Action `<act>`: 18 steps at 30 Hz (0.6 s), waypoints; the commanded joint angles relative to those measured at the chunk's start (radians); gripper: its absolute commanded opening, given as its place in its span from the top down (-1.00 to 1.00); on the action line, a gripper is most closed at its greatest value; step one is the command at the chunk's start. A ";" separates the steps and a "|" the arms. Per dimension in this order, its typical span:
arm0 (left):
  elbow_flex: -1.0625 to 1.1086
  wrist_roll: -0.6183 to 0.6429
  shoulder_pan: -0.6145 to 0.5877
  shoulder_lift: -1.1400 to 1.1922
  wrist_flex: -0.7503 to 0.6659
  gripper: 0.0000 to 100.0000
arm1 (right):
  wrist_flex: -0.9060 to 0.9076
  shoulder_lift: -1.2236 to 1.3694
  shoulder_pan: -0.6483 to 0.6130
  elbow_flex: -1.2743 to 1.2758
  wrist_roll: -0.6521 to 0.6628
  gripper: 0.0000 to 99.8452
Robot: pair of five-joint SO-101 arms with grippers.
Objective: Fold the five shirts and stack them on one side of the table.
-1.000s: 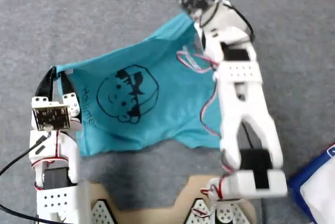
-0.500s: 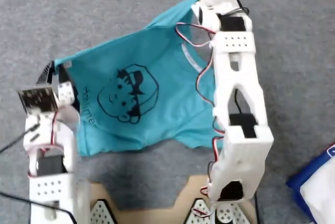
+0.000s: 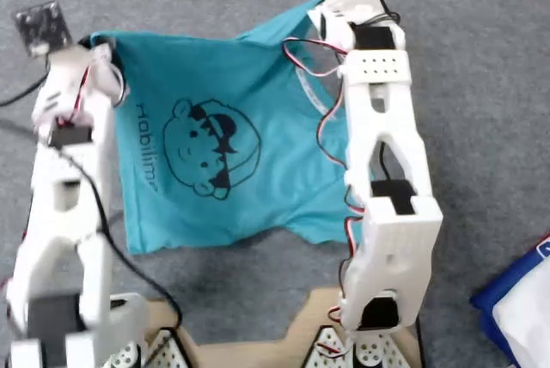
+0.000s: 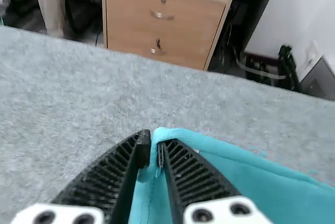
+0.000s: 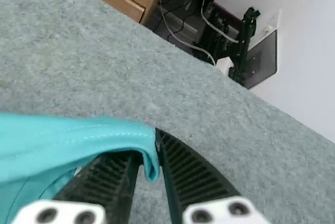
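Observation:
A teal shirt (image 3: 215,144) with a dark cartoon face print lies spread across the grey table. My left gripper (image 3: 93,41) is shut on its far left corner; the left wrist view has the teal fabric (image 4: 230,161) pinched between the black fingers (image 4: 183,166) of that gripper (image 4: 152,143). At the far edge of the table my right gripper (image 3: 316,9) is shut on the shirt's far right corner, and in the right wrist view a teal hem (image 5: 78,132) folds over between its fingers (image 5: 183,166). The near hem rests on the table.
A blue and white folded cloth (image 3: 520,299) lies at the near right edge of the table (image 3: 481,84). The arm bases stand on a wooden board (image 3: 249,342) at the near edge. Beyond the table are a wooden cabinet (image 4: 162,14) and cables (image 5: 209,30).
My left arm has carried the shirt's left corner from the middle left to the far left. The right arm stretched farther back, and the shirt is now pulled flatter.

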 commanded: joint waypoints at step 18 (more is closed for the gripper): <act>-0.896 0.011 -0.091 0.702 0.293 0.96 | -0.054 0.372 0.012 -0.593 -0.006 0.99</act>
